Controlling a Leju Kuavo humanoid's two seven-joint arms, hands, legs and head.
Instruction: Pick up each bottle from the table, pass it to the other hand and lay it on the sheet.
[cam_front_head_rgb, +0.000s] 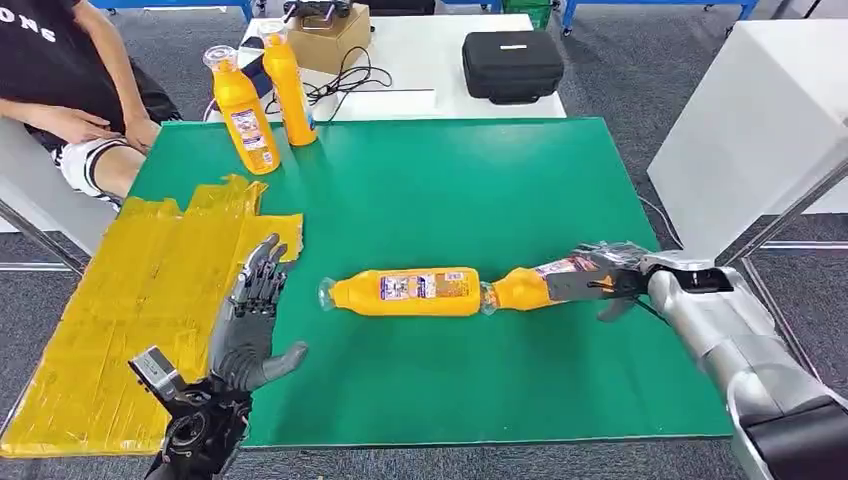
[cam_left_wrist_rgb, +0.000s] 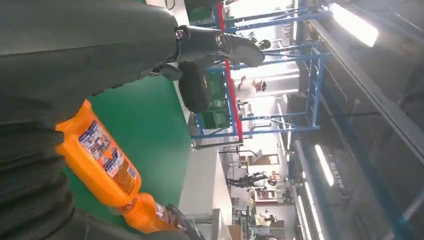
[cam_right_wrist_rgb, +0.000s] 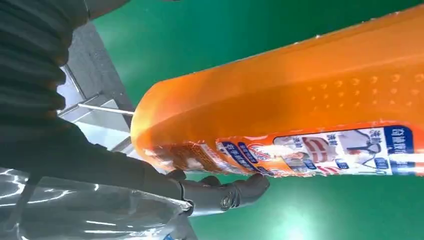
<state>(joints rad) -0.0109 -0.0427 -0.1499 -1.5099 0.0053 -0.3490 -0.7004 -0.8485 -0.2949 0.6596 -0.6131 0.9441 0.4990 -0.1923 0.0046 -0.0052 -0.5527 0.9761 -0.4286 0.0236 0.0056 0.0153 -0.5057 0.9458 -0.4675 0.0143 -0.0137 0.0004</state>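
Currently, four orange plastic bottles with printed labels are seen on the green table mat (cam_front_head_rgb: 450, 190). Two upright bottles stand at the far left corner of the mat, the nearer one (cam_front_head_rgb: 243, 112) just beside the farther one (cam_front_head_rgb: 288, 84). Two more lie on their sides near the middle of the mat, end to end and apparently touching. The lying bottle on the left (cam_front_head_rgb: 405, 291) is untouched. The lying bottle on the right (cam_front_head_rgb: 535, 284) is gripped at its base end by the right hand (cam_front_head_rgb: 610, 272), whose dark fingers are wrapped over it; in the right wrist view the orange body (cam_right_wrist_rgb: 300, 90) is seen close up with a finger (cam_right_wrist_rgb: 225, 192) curled beneath it. The silver right arm is stretched in from the right edge, low over the mat.

The left hand (cam_front_head_rgb: 252, 320) is held near the mat's left edge, palm turned inward, fingers extended and apart, thumb stuck out sideways, with nothing in it. It is placed just beside the crinkled yellow sheet (cam_front_head_rgb: 120, 320), which is spread over the table's left side. A seated person (cam_front_head_rgb: 70, 90) is seen at the far left.
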